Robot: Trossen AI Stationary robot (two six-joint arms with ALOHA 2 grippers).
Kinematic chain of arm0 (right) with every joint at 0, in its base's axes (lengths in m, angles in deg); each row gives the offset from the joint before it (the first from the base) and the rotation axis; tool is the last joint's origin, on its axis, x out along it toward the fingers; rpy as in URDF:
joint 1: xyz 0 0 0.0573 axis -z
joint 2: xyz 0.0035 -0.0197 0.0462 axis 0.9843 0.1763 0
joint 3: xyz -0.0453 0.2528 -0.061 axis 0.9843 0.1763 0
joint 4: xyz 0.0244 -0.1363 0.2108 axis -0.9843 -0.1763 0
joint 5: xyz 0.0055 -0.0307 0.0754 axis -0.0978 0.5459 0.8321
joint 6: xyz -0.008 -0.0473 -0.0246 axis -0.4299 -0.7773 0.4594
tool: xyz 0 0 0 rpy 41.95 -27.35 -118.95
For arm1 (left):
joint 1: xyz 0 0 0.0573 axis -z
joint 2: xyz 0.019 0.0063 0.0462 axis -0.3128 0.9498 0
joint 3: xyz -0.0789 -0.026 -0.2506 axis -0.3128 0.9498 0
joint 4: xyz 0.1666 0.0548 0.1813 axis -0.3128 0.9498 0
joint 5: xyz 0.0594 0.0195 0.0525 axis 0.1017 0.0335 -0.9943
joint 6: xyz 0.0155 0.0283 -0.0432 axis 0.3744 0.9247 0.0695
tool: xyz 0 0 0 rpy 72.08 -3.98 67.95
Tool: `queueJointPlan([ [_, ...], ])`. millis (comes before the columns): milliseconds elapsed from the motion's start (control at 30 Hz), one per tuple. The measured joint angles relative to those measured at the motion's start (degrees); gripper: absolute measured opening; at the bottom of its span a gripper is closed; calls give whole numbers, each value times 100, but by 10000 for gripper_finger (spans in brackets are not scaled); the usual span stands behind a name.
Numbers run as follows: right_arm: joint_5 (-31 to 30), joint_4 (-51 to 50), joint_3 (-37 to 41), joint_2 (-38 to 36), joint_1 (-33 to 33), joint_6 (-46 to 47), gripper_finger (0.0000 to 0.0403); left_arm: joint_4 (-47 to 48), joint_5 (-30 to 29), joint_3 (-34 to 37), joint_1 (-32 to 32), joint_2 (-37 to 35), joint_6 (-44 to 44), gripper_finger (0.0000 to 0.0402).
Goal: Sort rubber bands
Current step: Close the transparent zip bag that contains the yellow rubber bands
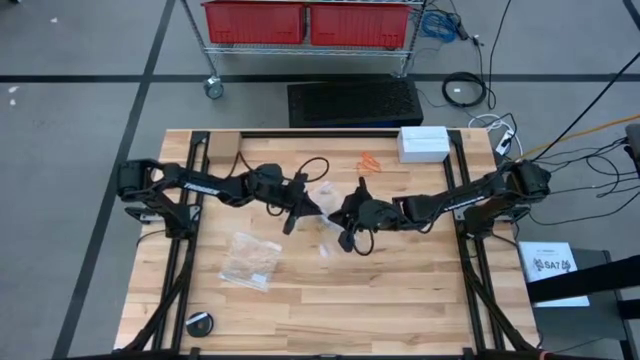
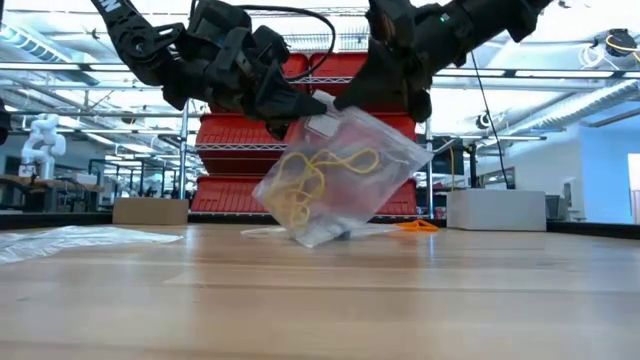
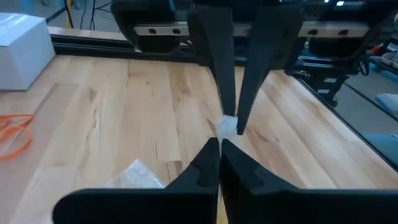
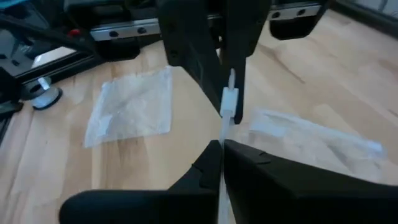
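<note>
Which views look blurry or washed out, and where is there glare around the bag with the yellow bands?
Low view: bright backlight behind, so both arms read as silhouettes, and the clear bag of pale yellow rubber bands is see-through, with no strong glare. Left wrist view: the near fingers look soft. Right wrist view: the flat bag on the table looks hazy. High view: even light.

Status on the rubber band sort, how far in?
Done: pale yellow rubber bands sit inside a clear plastic bag. In hand: the left gripper and right gripper are both shut on that bag's top edge, holding it up over the table. Left: orange rubber bands lie loose near the white box; a second bag lies flat.
</note>
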State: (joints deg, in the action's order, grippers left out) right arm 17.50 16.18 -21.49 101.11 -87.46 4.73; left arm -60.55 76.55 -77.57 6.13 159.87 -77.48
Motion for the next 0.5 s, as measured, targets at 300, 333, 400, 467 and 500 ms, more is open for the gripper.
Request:
queueJointPlan([
  [300,197,-1246,-771,-32,2,200,70,13,-7,0,-2,0,109,3],
  [333,196,-1278,-847,-35,2,144,81,22,-22,0,-2,0,111,2],
  [400,196,-1314,-983,-35,2,41,101,28,-22,-1,-2,0,111,2],
  [467,191,-1336,-1087,-35,2,-85,116,26,-22,-1,2,0,112,2],
  [500,183,-1372,-1108,-37,16,-123,121,26,-21,-1,2,0,112,2],
])
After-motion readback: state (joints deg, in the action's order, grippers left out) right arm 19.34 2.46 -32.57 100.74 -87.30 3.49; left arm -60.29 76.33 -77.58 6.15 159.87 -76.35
